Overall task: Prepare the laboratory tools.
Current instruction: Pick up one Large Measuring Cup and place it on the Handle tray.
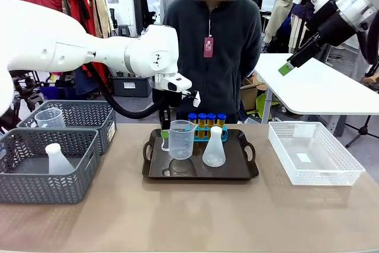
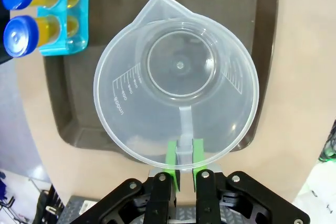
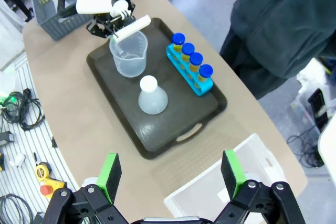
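A clear handled measuring beaker (image 1: 181,140) (image 2: 176,80) (image 3: 128,53) is upright over the left part of the dark tray (image 1: 237,173) (image 2: 107,3) (image 3: 121,114); whether it rests on the tray or hangs just above it, I cannot tell. My left gripper (image 1: 166,136) (image 2: 184,154) (image 3: 113,31) is shut on its handle. A translucent white conical flask (image 1: 214,148) (image 3: 152,97) stands beside the beaker. Blue-capped test tubes of yellow liquid (image 1: 206,120) (image 2: 22,14) (image 3: 191,61) fill a cyan rack at the tray's far edge. My right gripper (image 1: 289,67) (image 3: 172,174) is open and empty, high above the table's right side.
Two grey mesh baskets (image 1: 35,185) at the left hold another beaker (image 1: 50,118) and another flask (image 1: 57,159). A white mesh bin (image 1: 314,153) (image 3: 231,190) sits right of the tray. A person (image 1: 213,45) stands at the far edge behind the tray.
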`<state>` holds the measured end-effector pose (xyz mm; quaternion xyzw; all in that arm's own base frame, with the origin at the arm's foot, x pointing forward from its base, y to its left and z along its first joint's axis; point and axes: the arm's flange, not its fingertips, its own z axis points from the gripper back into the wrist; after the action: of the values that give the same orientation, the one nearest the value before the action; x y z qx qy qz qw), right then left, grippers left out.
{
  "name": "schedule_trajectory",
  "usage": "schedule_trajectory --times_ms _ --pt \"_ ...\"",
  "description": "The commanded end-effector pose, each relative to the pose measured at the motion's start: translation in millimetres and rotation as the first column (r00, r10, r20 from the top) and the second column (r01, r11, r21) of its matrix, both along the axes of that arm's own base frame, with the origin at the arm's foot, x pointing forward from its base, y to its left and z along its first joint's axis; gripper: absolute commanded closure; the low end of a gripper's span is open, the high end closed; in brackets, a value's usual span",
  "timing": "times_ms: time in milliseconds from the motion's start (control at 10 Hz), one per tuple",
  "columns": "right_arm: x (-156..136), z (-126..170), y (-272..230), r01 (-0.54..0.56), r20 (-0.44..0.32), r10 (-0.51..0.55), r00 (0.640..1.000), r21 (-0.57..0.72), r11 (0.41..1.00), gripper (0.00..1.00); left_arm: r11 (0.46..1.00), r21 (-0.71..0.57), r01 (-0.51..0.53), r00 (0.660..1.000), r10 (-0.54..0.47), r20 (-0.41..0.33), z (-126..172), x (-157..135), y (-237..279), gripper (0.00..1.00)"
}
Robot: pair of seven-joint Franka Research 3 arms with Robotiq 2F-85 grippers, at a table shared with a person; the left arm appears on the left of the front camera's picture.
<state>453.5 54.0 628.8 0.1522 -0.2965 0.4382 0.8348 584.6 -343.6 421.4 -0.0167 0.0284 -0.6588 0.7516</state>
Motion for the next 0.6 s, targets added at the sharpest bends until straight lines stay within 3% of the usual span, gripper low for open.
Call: schedule_trajectory --times_ms 0,100,500 --pt "-0.5 0.8 -0.7 -0.009 0.002 0.009 1.0 0.017 1.0 0.0 0.999 -0.019 0.046 0.999 -0.046 -0.006 -5.9 -8.1 3.7 1.0" --pt "-0.5 0.8 -0.7 -0.009 0.002 0.009 1.0 0.017 1.0 0.0 0.998 -0.015 0.053 0.999 -0.053 -0.008 -9.8 -6.9 6.2 0.89" --pt "-0.5 0.8 -0.7 -0.009 0.002 0.009 1.0 0.017 1.0 0.0 0.998 0.0 0.067 0.998 -0.067 -0.018 -17.9 -7.0 8.4 0.13"
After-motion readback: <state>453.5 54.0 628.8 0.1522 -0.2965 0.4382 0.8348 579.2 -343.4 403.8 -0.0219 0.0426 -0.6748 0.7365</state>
